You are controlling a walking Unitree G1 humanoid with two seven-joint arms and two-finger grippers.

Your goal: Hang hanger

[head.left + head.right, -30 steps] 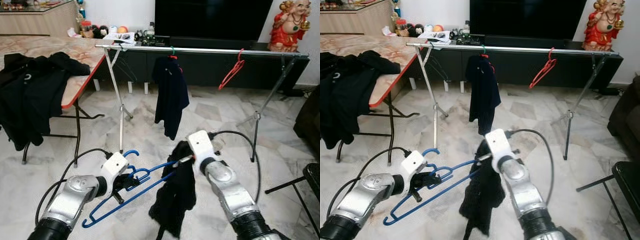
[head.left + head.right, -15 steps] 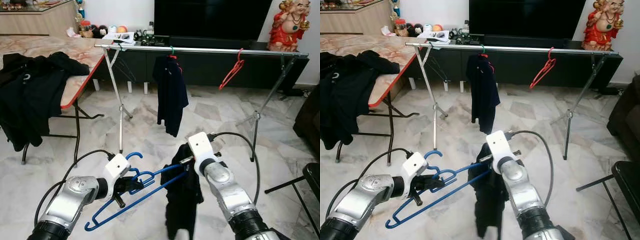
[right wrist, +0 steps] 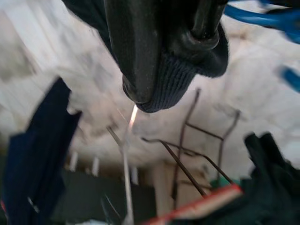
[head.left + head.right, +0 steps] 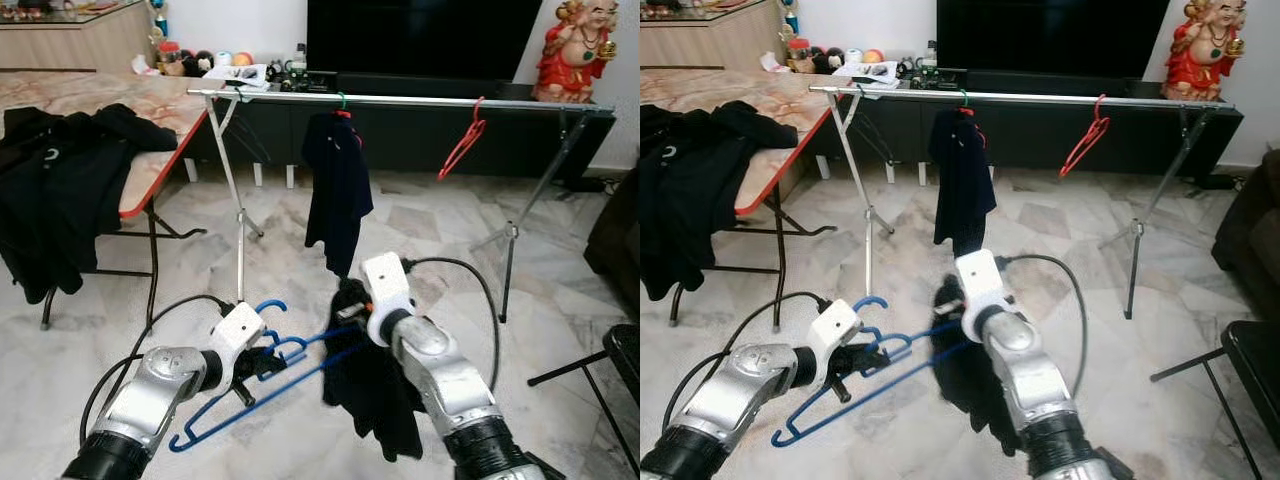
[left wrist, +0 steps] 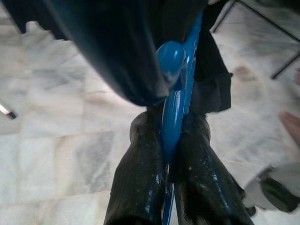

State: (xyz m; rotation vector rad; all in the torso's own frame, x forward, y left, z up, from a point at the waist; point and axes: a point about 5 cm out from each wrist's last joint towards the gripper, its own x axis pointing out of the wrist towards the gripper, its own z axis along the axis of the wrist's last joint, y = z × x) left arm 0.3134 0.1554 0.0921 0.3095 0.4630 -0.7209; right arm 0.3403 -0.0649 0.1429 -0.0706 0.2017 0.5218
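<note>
A blue plastic hanger [image 4: 262,385] is held low over the floor, hook end up, with my left gripper [image 4: 262,362] shut on it near the hook; its pads [image 5: 140,173] pinch the blue bar [image 5: 172,126]. My right gripper [image 4: 348,300] is shut on a dark garment [image 4: 375,385] that droops over the hanger's far end; the ribbed fabric [image 3: 173,75] is clamped between its fingers. Beyond stands a metal clothes rail [image 4: 400,100] carrying a dark shirt [image 4: 338,190] and an empty red hanger [image 4: 463,140].
A folding table [image 4: 150,110] with black clothes [image 4: 55,190] stands at the left. A dark TV cabinet [image 4: 420,130] and a red figurine [image 4: 572,50] are behind the rail. The rail's legs [image 4: 237,215] spread onto the marble floor. A black frame [image 4: 610,360] is at the right.
My right gripper has swung left and a little away from me, dragging the dark garment along the hanger. The left gripper keeps its hold with little movement.
</note>
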